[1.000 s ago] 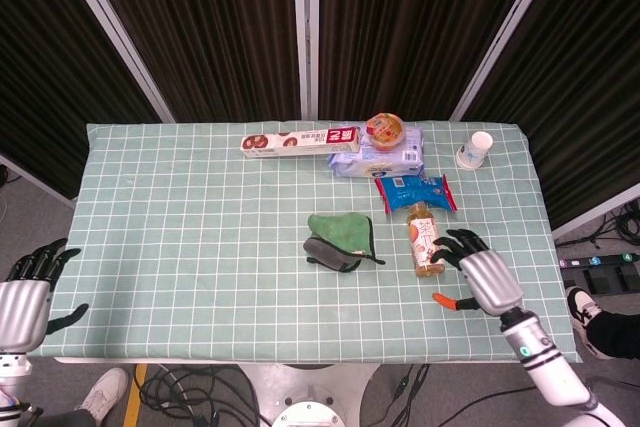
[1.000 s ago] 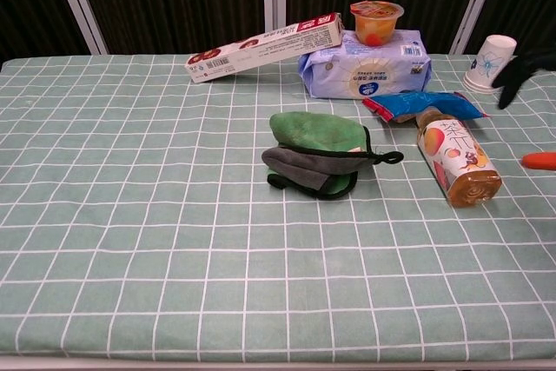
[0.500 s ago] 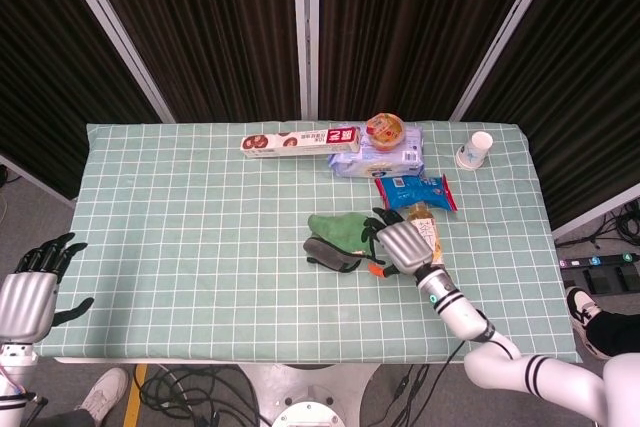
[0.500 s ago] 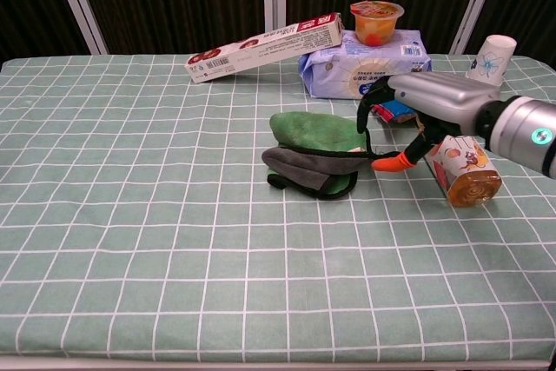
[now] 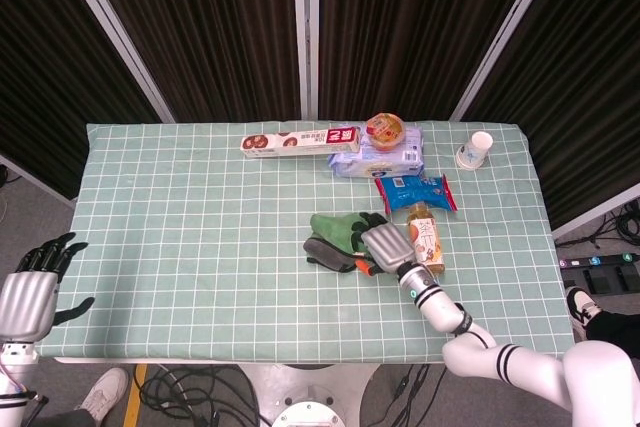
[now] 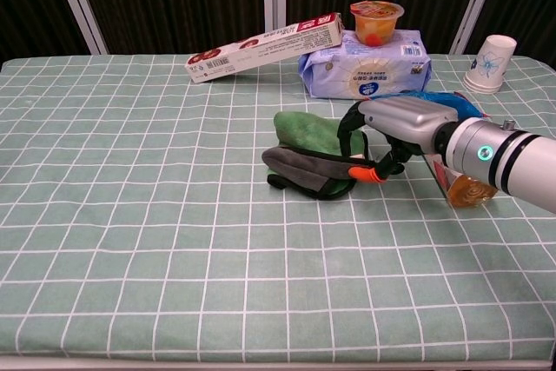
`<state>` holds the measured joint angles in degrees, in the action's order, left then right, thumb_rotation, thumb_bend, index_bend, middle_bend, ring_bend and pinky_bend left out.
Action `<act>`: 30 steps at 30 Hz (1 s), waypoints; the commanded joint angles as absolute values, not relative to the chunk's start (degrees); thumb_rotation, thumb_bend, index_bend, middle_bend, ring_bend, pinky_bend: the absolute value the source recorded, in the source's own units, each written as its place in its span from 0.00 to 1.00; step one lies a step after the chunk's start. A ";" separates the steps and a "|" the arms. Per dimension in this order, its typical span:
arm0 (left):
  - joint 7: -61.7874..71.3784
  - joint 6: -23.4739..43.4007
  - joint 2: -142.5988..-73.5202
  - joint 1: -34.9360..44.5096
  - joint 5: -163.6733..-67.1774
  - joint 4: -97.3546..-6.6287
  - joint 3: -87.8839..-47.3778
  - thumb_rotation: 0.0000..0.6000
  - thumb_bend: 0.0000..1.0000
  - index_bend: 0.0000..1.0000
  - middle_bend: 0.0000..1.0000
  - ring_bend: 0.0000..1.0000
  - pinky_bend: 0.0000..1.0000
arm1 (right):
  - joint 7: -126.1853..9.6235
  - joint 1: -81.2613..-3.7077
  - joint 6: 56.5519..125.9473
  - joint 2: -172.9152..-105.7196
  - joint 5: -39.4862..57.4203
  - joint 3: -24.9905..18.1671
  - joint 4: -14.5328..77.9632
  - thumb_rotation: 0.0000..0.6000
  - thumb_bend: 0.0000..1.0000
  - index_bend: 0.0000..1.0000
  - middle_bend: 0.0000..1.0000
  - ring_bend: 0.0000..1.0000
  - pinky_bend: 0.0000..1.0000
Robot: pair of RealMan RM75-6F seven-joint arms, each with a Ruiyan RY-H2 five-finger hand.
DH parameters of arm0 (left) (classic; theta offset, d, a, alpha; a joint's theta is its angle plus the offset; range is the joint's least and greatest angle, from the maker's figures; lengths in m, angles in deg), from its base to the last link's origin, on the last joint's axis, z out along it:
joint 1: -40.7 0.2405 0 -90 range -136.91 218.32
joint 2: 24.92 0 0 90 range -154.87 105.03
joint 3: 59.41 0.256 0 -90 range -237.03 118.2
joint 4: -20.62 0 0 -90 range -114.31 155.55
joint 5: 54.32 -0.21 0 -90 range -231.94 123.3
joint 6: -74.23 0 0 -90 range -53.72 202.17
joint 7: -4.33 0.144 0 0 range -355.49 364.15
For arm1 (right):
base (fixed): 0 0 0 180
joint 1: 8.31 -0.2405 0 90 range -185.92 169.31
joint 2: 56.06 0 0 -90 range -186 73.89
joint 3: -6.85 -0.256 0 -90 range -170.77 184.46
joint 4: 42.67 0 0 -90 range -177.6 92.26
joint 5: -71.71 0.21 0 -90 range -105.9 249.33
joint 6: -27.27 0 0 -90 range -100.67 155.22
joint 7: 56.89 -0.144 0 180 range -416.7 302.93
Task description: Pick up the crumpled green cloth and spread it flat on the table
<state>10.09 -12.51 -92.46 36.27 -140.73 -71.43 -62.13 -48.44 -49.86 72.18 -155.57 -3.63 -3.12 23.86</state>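
Silver-shelled, the right hand [image 6: 382,132] curls over the right edge of the crumpled green cloth [image 6: 314,150] at the table's [image 6: 130,215] middle — whether it grips yet, I cannot tell. Best pinch one layer, clear of the bottle [image 6: 459,182]; the left hand [image 5: 30,292] hangs spread, empty.

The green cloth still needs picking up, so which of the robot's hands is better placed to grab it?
The right hand: its fingers already curl over the green cloth mid-table. The left hand hangs off the table's near-left corner.
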 commanded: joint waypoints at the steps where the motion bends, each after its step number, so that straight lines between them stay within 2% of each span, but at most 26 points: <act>1: 9.87 -12.32 -92.64 36.02 -140.95 -71.27 -62.17 1.00 0.06 0.28 0.24 0.19 0.23 | -48.68 -49.82 72.98 -156.30 -3.76 -2.65 23.07 0.95 0.39 0.59 0.23 0.05 0.11; 3: 9.39 -12.04 -92.79 35.72 -141.10 -71.07 -62.23 1.00 0.06 0.28 0.24 0.19 0.23 | -48.65 -49.74 73.88 -156.45 -3.94 -2.63 23.03 1.00 0.46 0.67 0.25 0.06 0.11; 5: 8.12 -11.56 -93.05 35.16 -141.15 -70.83 -62.56 1.00 0.06 0.28 0.24 0.19 0.23 | -48.76 -49.61 75.32 -156.10 -4.45 -2.78 23.71 1.00 0.49 0.69 0.26 0.06 0.11; 9: 4.93 -10.25 -93.33 33.55 -141.19 -71.12 -63.64 1.00 0.06 0.28 0.24 0.19 0.23 | -48.43 -50.00 77.85 -153.75 -6.19 -3.46 26.83 1.00 0.53 0.70 0.26 0.07 0.11; 15: -3.52 -5.76 -94.13 29.19 -140.82 -71.61 -65.99 1.00 0.06 0.31 0.24 0.19 0.23 | -45.48 -52.03 80.39 -149.30 -8.50 -5.57 33.20 1.00 0.53 0.70 0.26 0.07 0.11; 21: -12.47 2.46 -97.03 23.33 -136.22 -70.69 -69.45 1.00 0.06 0.34 0.24 0.20 0.24 | -41.34 -56.76 79.09 -147.39 -7.87 -9.68 36.55 1.00 0.53 0.70 0.26 0.07 0.11; 30: -20.78 19.31 -101.54 14.24 -124.48 -68.47 -74.02 1.00 0.04 0.34 0.24 0.20 0.25 | -33.53 -64.69 75.57 -148.80 -1.19 -15.45 36.37 1.00 0.54 0.68 0.25 0.07 0.11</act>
<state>-18.55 15.54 -99.77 17.17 -127.88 -69.52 -72.17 -34.71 -63.58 76.26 -148.33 -2.34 -14.47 36.64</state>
